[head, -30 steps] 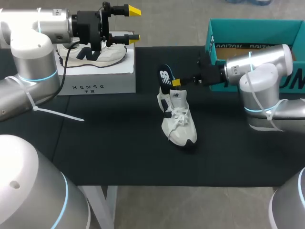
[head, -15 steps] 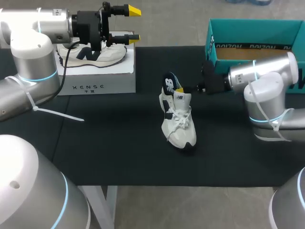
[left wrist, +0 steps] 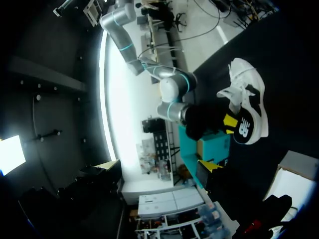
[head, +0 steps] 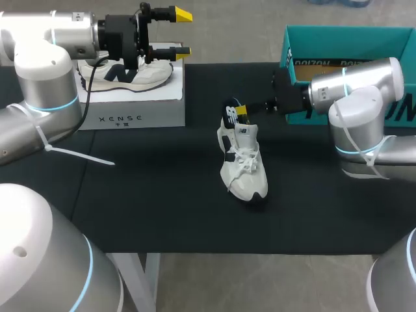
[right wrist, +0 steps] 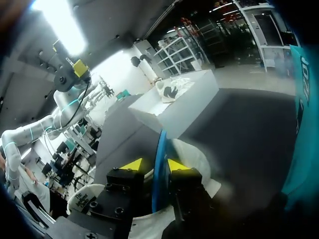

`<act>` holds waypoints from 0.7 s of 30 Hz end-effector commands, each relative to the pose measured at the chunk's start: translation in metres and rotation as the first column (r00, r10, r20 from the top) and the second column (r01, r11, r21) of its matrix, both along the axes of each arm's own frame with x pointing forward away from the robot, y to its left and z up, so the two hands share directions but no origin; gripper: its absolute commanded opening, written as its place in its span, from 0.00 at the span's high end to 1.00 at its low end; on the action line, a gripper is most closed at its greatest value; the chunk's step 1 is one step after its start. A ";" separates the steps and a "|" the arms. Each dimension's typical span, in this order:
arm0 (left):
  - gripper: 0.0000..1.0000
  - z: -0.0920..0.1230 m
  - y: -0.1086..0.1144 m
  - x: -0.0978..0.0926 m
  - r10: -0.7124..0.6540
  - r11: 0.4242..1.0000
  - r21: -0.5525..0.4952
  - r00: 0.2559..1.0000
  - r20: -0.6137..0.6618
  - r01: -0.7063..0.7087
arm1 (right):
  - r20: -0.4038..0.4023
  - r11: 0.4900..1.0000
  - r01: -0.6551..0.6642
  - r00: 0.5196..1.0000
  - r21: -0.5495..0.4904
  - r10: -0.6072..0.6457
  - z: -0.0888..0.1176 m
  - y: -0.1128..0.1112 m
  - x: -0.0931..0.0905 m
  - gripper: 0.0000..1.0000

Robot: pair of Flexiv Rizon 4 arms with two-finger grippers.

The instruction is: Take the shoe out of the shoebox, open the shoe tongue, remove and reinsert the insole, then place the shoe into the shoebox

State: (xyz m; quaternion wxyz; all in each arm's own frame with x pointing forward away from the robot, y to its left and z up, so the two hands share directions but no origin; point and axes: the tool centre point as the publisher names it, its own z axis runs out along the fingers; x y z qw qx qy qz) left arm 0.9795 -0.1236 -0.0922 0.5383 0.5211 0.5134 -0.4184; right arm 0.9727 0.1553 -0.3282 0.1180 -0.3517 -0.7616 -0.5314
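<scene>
Inside the shoe [head: 242, 166] the insole [head: 230, 116] hides its lower end, right hand [right wrist: 154, 165] pinching the top; left hand [head: 183, 32] wide near white box [head: 140, 110].

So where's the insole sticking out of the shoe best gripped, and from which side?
Take the insole by its upper end, which stands clear of the shoe. It is a thin sheet on edge, so pinch its two flat faces, coming in level from the right arm's side, as the right gripper does.
</scene>
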 end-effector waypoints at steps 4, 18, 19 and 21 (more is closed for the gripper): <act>0.00 0.000 0.001 0.000 -0.001 1.000 0.003 1.000 0.001 0.001 | -0.037 1.000 -0.010 0.999 -0.024 0.009 -0.009 0.004 -0.003 1.00; 0.00 0.000 0.001 0.000 -0.001 1.000 0.003 1.000 0.001 0.001 | -0.117 1.000 0.012 0.993 -0.011 -0.013 -0.034 0.004 -0.054 1.00; 0.00 0.000 0.001 0.000 -0.001 1.000 0.003 1.000 0.001 0.001 | -0.117 1.000 0.019 0.993 -0.006 -0.020 -0.038 0.001 -0.054 1.00; 0.00 0.000 0.001 0.000 -0.001 1.000 0.003 1.000 0.001 0.001 | -0.110 1.000 0.027 0.994 -0.004 -0.027 -0.036 -0.002 -0.051 1.00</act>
